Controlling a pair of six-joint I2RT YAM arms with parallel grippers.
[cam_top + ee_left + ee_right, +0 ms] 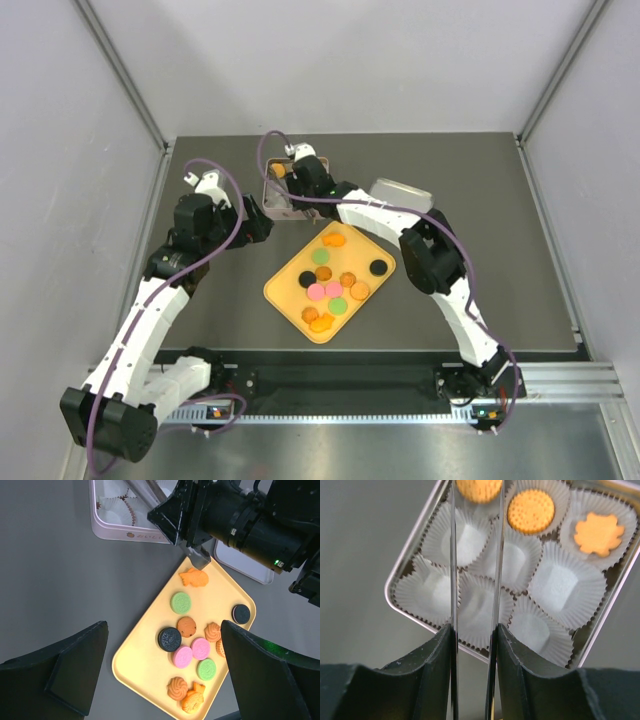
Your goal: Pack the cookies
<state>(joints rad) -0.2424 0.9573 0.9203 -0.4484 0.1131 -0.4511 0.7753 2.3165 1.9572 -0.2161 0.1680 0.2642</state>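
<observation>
Forward over the tin (415, 530), right arm's (372, 212) tongs (454, 570) pinch a cookie (479, 489).

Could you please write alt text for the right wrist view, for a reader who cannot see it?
The right gripper pinches a round orange cookie between its long thin fingers above an open tin of white paper cups. Two cups already hold orange cookies, one round, one flower-shaped.

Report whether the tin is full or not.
Partly filled. In the right wrist view, the tin has six paper cups standing empty. Two hold orange cookies, and a third cookie sits between the metal blades.
</observation>
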